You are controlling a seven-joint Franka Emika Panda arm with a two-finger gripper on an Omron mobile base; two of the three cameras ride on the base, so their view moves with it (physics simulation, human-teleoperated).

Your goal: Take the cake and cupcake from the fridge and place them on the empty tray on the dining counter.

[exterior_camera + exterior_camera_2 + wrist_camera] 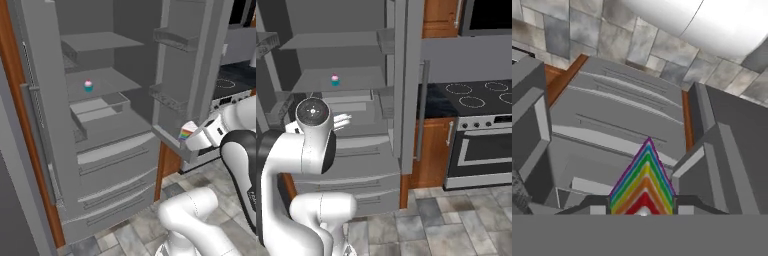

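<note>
Cake (643, 186), a rainbow-striped wedge, sits clamped in the gripper (643, 209).

- The tiny pink-frosted cupcake in a teal wrapper (88, 85) stands on a middle shelf inside the tall grey open-doored fridge (107, 145).
- The white-frosted rainbow-layered cake wedge (187, 132) sits between the gripper's (643, 207) fingers, outside the fridge, before its right door.

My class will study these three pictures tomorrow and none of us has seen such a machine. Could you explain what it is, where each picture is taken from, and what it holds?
It is a white robot arm on a driving base, in a rendered kitchen. Two pictures come from cameras on the base, behind the arm to its left and right. The third looks along the gripper itself. The fridge stands with its doors open. The gripper is closed on the cake, a rainbow-striped slice, outside the shelves. The cupcake, pink-topped, sits on a fridge shelf. A stove stands beside the fridge.
</note>
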